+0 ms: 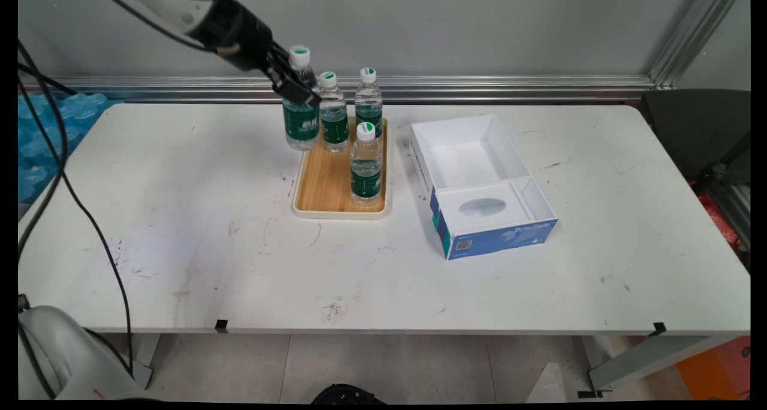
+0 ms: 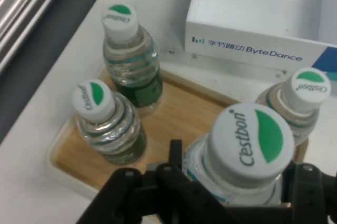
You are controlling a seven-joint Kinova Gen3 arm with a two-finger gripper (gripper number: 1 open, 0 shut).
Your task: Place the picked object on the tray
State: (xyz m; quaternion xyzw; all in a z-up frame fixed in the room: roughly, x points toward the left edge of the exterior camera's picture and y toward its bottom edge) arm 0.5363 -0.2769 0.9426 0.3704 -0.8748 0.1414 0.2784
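Observation:
My gripper [image 1: 298, 91] is shut on a clear water bottle [image 1: 301, 107] with a green label and a green-and-white cap [image 2: 250, 140]. It holds the bottle upright by the upper body, over the back left corner of a wooden tray [image 1: 326, 182]. The held bottle's cap sits higher than its neighbours' caps. Three more bottles of the same kind stand on the tray: one right beside the held one [image 1: 334, 115], one at the back right [image 1: 368, 101], and one nearer the front right [image 1: 365, 165]. In the hand view the gripper [image 2: 231, 195] clasps the bottle from both sides.
An open white and blue cardboard box [image 1: 479, 182], lettered ByteDance [image 2: 253, 50], lies to the right of the tray. Blue bubble wrap [image 1: 45, 134] lies off the table's left end. An aluminium rail [image 1: 479, 89] runs along the wall behind.

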